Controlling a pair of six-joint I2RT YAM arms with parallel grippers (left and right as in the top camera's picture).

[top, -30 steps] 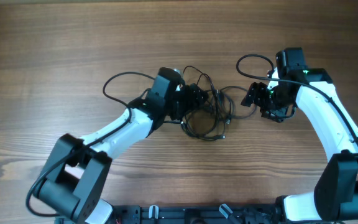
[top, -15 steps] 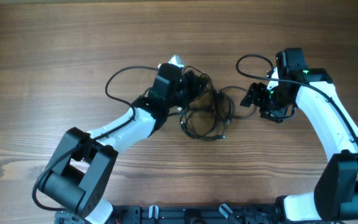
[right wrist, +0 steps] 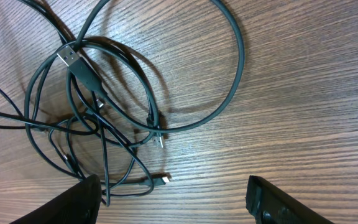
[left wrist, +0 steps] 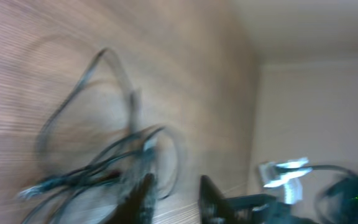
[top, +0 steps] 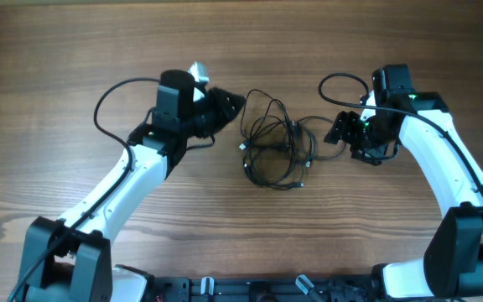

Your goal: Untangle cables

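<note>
Since the cables (top: 275,151) are light, limp and slick, pinching mid-strand would likely drag the whole knot; the stiff plug (right wrist: 73,61) or the outer loop (right wrist: 240,59) looks the better hold. They lie just ahead of the right gripper (right wrist: 173,186), jaws wide and empty, and just off the tip of the left gripper (left wrist: 178,198), its blurred jaws slightly apart, nothing seen between

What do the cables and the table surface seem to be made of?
Cables: likely soft plastic or rubber jacket, matte black; they lie in loose curves. Plug tip: silver, probably metal. Table: brown streaked grain, so wood or wood-look laminate; which one, I cannot tell.
</note>
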